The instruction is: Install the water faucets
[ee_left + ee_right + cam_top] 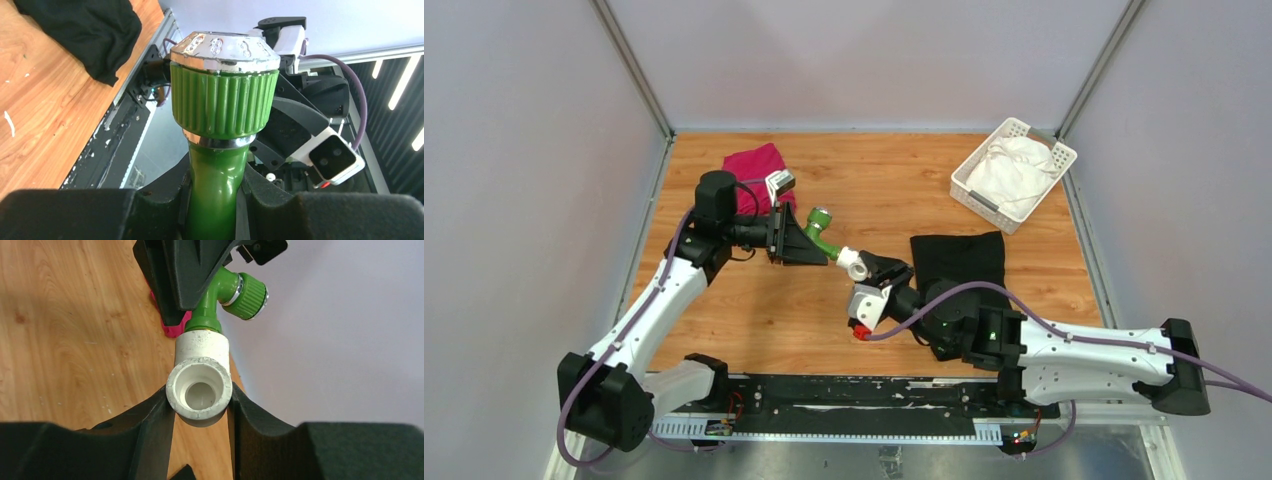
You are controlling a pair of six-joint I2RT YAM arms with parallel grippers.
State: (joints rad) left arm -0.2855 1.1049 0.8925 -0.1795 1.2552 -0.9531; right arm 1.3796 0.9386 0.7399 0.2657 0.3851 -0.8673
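Observation:
The green tap [821,232] with its ribbed round knob [224,97] hangs above the table's middle. My left gripper [807,245] is shut on the tap's green stem [215,195]. The tap's lower end sits in the white pipe fitting [854,263], whose open round mouth [199,392] faces the right wrist camera. My right gripper [876,272] is shut on that fitting, one black finger [150,430] pressed against each side. Both parts are held joined in the air between the two arms.
A red cloth [754,170] lies at the back left behind the left arm. A black cloth [959,262] lies right of centre beside the right arm. A white basket [972,188] holding a white cloth [1014,165] stands at the back right.

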